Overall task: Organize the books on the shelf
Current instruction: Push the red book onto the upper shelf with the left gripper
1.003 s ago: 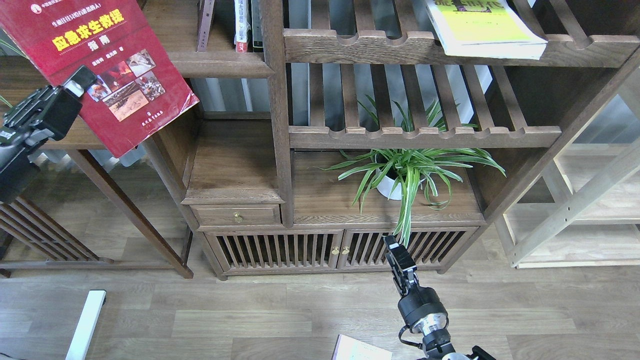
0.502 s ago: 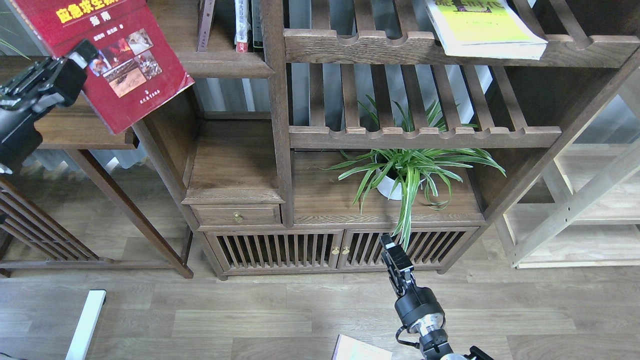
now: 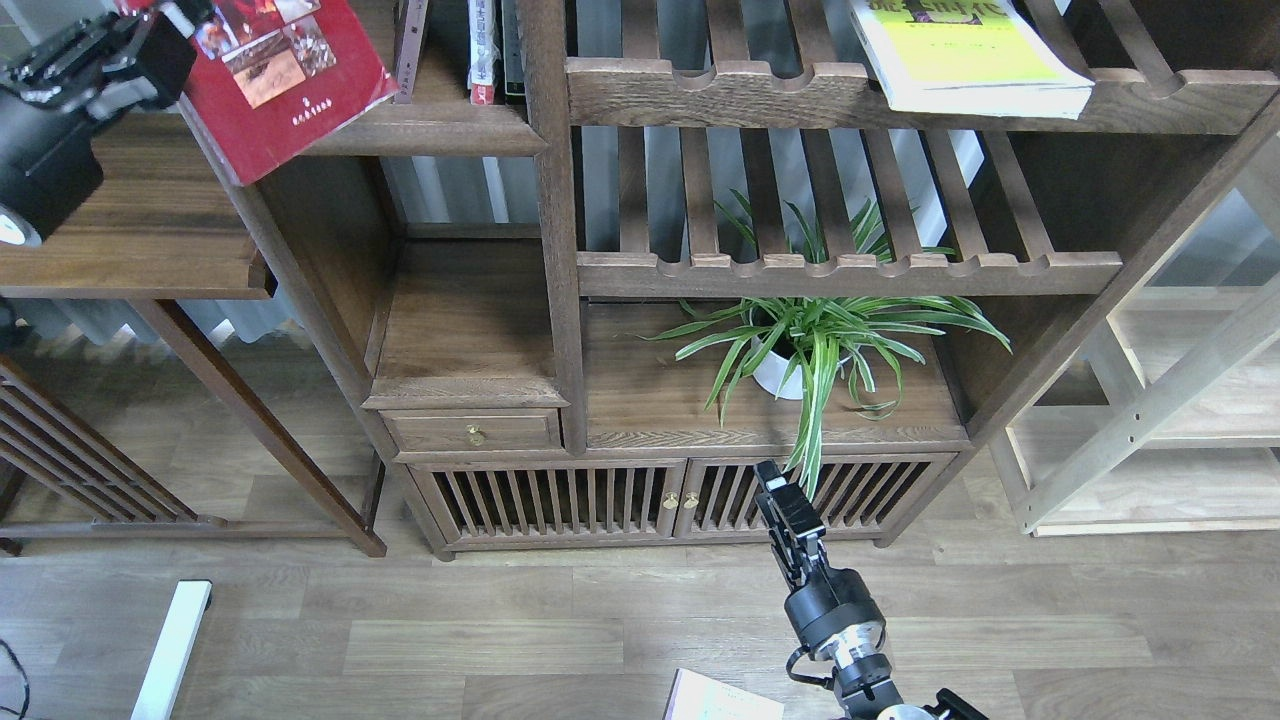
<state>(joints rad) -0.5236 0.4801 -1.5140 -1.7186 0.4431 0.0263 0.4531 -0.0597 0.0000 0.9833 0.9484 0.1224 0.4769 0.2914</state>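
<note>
Since a moment ago the left hand (image 3: 165, 25) has carried the red paperback with small cover photos (image 3: 285, 85) up, so the book's top now runs off the upper edge of the view. That hand is clamped on the book's left edge. The book's lower right corner overlaps the dark-brown wooden shelf board with a rounded front edge (image 3: 440, 128), just left of three thin upright spines (image 3: 482, 50); I cannot tell whether it touches the board.

At the upper right, a thick yellow-green paperback with black characters (image 3: 965, 55) lies flat on a slatted notched rack (image 3: 720, 90). A pale lavender-white book (image 3: 715, 700) shows only as a corner at the near bottom edge.

Low in the middle, the right hand (image 3: 785, 505) has drifted slightly left and hangs before the slatted cabinet doors (image 3: 560, 500); it looks dark and end-on, so whether its fingers are apart or together cannot be told. A potted spider plant (image 3: 815, 345) stands on the cabinet's top surface (image 3: 650, 400).
</note>
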